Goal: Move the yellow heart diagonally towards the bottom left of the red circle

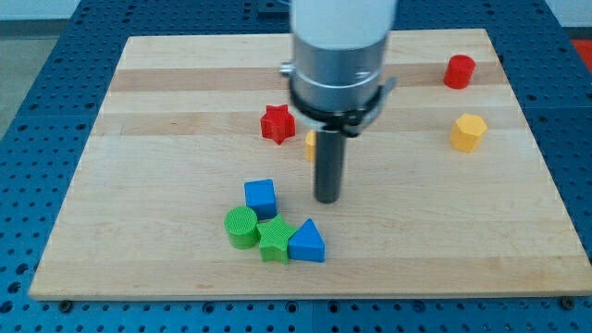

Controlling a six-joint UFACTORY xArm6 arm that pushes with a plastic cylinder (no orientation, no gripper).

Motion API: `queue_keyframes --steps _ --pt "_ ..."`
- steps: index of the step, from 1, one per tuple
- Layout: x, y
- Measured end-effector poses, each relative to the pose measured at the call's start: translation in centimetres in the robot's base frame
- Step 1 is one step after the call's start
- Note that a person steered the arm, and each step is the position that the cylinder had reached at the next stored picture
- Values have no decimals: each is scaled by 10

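Observation:
My tip [327,200] rests near the middle of the wooden board [139,139], just right of the blue cube [261,197]. A yellow block [311,144], probably the yellow heart, is mostly hidden behind the rod. Only its left edge shows, right of the red star [277,123] and above my tip. The red circle [459,71] stands near the view's top right corner of the board, far to the right of the yellow block.
A yellow hexagon-like block [468,132] sits below the red circle. A green cylinder [242,228], a green star [275,240] and a blue triangle [307,242] cluster below the blue cube. The arm's grey body [339,55] covers the board's top centre.

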State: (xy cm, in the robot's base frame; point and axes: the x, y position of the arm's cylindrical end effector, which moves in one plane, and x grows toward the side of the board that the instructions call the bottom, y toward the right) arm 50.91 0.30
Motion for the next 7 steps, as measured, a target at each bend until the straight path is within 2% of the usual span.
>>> queue_keyframes --steps 1,2,4,5,7 --pt "-23 -41" --pt "-74 -53" --pt "-56 -30" --pt "-68 32" --pt "-156 183"
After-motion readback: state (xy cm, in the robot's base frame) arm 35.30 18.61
